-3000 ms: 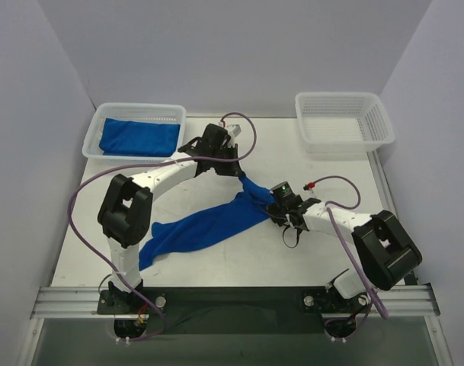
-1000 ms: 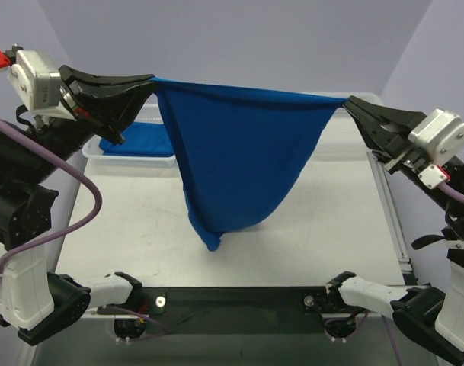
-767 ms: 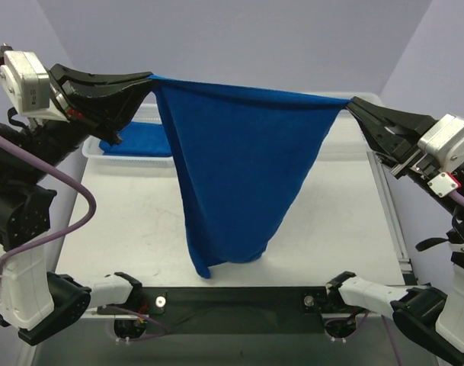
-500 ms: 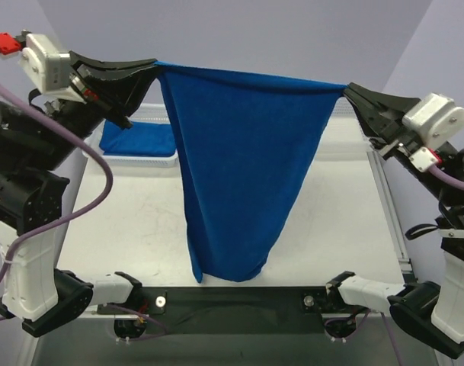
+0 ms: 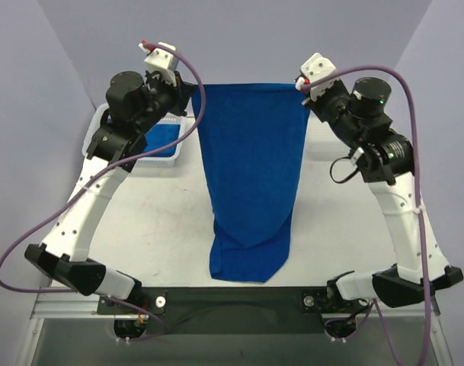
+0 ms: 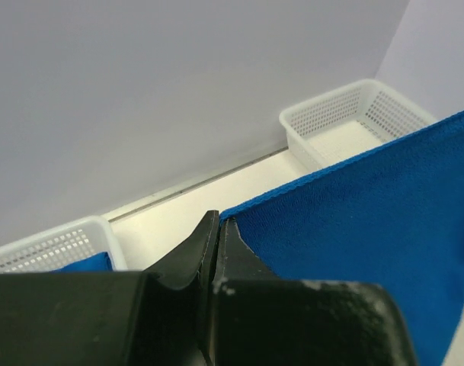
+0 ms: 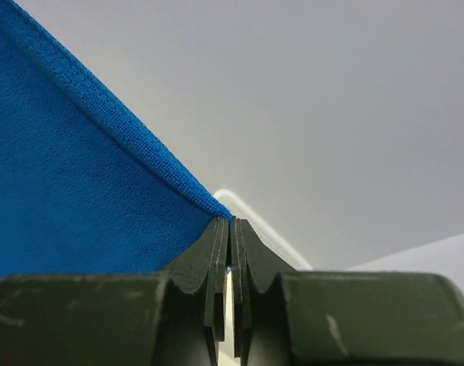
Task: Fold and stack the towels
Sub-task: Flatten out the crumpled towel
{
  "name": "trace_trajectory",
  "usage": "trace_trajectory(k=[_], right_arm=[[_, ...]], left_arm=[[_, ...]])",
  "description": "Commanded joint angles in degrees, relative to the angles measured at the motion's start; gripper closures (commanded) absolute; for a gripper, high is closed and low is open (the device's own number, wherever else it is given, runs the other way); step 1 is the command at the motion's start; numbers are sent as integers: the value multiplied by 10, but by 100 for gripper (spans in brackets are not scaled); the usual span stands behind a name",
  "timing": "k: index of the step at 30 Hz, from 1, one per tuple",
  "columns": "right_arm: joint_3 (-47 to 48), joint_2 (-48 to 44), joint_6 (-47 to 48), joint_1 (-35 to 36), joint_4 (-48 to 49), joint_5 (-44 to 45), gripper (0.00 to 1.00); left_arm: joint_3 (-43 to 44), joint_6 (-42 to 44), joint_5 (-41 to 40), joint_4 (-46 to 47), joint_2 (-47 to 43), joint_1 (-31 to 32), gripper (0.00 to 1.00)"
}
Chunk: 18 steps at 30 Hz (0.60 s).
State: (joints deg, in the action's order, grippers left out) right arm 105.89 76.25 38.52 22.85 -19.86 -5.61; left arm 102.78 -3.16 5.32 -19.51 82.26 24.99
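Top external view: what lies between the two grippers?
The blue towel: its top edge runs from the left gripper to the right gripper, each shut on a corner, as that view shows.

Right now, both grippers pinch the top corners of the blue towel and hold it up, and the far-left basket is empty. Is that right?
Not quite: the far-left basket is not empty. The top external view shows a folded blue towel lying in it. The rest holds: the left gripper and right gripper each pinch a top corner of the hanging towel.
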Motion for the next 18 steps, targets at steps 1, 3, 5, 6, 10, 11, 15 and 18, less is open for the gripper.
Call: trace_trajectory(k=[1, 3, 5, 6, 10, 11, 15, 18], right_arm=[[1, -15, -19, -12, 77, 33, 100], [-1, -21, -25, -12, 80, 23, 100], [-3, -33, -26, -13, 81, 15, 100], [-4, -39, -27, -12, 82, 11, 100], [-3, -82, -38, -12, 82, -27, 100], [0, -101, -41, -12, 80, -36, 100], [7, -158, -61, -11, 80, -84, 100], [17, -196, -73, -12, 82, -128, 100]], left_arm=[[15, 7, -34, 57, -4, -13, 100], [20, 3, -25, 57, -6, -13, 100], [26, 3, -17, 57, -16, -13, 100], [28, -2, -8, 58, -21, -13, 100], [45, -14, 49, 58, -66, -13, 100], [45, -17, 64, 60, -77, -13, 100], [32, -28, 121, 82, -149, -10, 100], [36, -34, 145, 85, -207, -10, 100]])
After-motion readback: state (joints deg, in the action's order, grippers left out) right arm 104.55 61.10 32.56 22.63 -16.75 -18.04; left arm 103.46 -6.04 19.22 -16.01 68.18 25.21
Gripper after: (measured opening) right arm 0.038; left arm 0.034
